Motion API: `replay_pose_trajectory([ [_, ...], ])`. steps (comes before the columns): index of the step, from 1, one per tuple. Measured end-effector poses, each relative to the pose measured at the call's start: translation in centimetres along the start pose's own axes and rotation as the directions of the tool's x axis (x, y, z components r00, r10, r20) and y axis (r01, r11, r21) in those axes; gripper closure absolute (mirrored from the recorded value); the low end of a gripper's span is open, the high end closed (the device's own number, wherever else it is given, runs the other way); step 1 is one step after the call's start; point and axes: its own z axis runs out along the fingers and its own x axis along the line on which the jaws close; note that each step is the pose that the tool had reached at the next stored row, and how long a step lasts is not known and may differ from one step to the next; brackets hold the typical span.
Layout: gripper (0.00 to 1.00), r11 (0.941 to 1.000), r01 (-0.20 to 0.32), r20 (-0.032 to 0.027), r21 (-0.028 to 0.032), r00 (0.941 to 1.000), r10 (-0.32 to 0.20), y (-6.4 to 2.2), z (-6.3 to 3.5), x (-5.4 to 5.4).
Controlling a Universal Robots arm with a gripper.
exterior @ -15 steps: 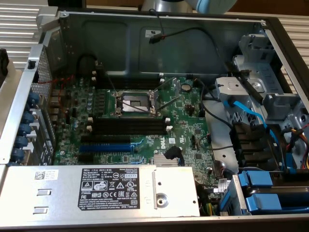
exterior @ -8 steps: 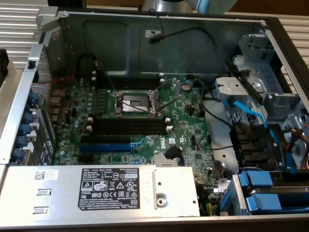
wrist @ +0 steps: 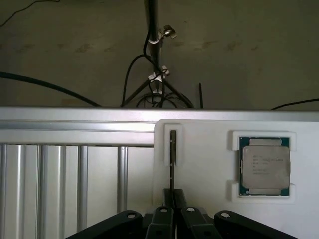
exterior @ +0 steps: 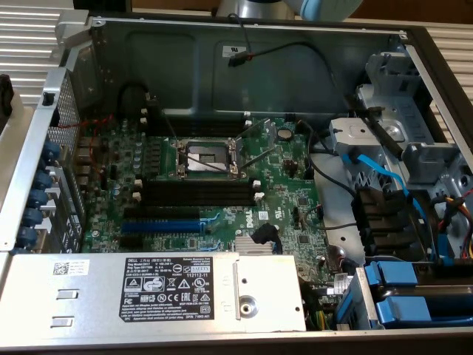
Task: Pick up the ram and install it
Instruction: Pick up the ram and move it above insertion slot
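The ram (wrist: 172,164) appears edge-on as a thin dark stick, standing in a narrow slot of a white holder (wrist: 209,164). My gripper (wrist: 173,211) is shut on the end of the ram nearest the camera, with its black fingers (wrist: 188,214) pressed against both sides. The other end of the ram still sits in the holder's slot. In the exterior view, the open computer case holds the green motherboard (exterior: 281,192), with long black memory slots (exterior: 196,191) with white end clips just below the CPU socket (exterior: 207,155).
A CPU chip (wrist: 264,167) rests in a second pocket of the white holder. An aluminium frame rail (wrist: 75,124) runs beside it, and a stand with cables (wrist: 154,59) is on the floor beyond. In the case are a blue expansion slot (exterior: 159,222), a power supply (exterior: 148,292) and blue drive bays (exterior: 414,296).
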Motion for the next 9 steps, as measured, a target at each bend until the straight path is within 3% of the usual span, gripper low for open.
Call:
replay_pose_trajectory([
  [9, 0.88, 1.0, 0.0, -0.0001, 0.0, 1.0, 0.0, 0.09, -0.89, 0.0],
])
